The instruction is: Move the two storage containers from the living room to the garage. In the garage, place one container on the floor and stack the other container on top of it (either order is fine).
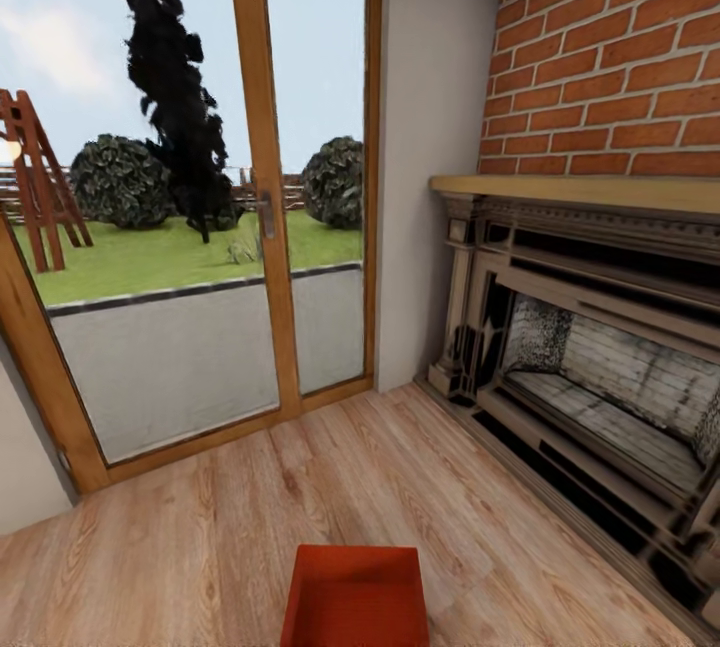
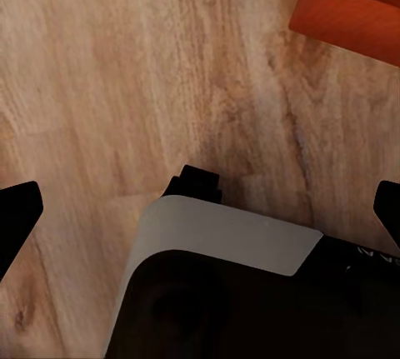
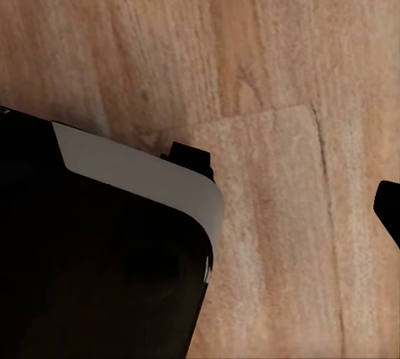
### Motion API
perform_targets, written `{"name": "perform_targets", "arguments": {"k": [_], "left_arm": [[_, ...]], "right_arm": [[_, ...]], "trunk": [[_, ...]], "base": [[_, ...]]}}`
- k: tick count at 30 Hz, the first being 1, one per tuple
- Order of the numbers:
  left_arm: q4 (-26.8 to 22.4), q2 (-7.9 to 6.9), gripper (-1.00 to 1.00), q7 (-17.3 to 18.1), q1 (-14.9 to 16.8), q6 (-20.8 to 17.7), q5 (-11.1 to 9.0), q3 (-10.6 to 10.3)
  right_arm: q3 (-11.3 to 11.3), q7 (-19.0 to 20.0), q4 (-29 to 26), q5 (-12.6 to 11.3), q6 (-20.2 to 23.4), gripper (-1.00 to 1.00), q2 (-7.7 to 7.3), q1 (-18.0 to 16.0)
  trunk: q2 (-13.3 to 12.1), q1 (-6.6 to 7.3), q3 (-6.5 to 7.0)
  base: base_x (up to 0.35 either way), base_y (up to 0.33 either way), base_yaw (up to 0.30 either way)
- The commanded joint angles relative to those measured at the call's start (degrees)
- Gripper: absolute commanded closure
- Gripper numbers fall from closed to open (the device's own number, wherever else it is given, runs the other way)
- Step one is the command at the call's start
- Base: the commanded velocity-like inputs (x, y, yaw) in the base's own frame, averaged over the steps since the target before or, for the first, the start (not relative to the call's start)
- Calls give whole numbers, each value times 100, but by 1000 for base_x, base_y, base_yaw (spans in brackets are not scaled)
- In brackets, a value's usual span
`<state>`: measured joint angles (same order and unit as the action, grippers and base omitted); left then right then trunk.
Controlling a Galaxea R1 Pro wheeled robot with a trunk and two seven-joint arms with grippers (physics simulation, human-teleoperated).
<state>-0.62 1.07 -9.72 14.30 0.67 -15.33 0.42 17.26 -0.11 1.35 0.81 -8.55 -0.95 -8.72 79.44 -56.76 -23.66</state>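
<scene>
An orange-red storage container (image 1: 355, 595) sits on the wood plank floor (image 1: 200, 527) at the head view's bottom centre, its near end cut off. Bare planks surround it. Both wrist views show black fingertips (image 2: 17, 217) spread wide, holding nothing; the container's corner (image 2: 354, 5) lies beyond them. Farther off, a glass door (image 1: 200, 207) fills upper left and a brick fireplace (image 1: 590, 327) the right.

A storage container (image 1: 355, 595) lies on the floor (image 1: 180, 547), fireplace (image 1: 590, 347) to its right.
</scene>
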Motion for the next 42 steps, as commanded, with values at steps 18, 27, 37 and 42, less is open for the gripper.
{"name": "perform_targets", "arguments": {"k": [18,27,37,42], "left_arm": [[0,7,-100,-13,3,9,-23,2],[0,7,-100,-14,3,7,-23,2],[0,7,-100,-15,3,9,-23,2],[0,7,-100,-14,3,10,-23,2]], "right_arm": [[41,-4,14,15,-23,-100,16,-7],[2,20,14,-5,-31,-100,10,-7],[-36,8,14,-37,-31,-100,2,-7],[-40,3,14,-37,-32,-100,-1,-7]], "trunk": [[4,0,-169],[4,0,-250],[4,0,-340],[4,0,-385]], "base": [[0,0,48],[0,0,76],[0,0,76],[0,0,75]]}}
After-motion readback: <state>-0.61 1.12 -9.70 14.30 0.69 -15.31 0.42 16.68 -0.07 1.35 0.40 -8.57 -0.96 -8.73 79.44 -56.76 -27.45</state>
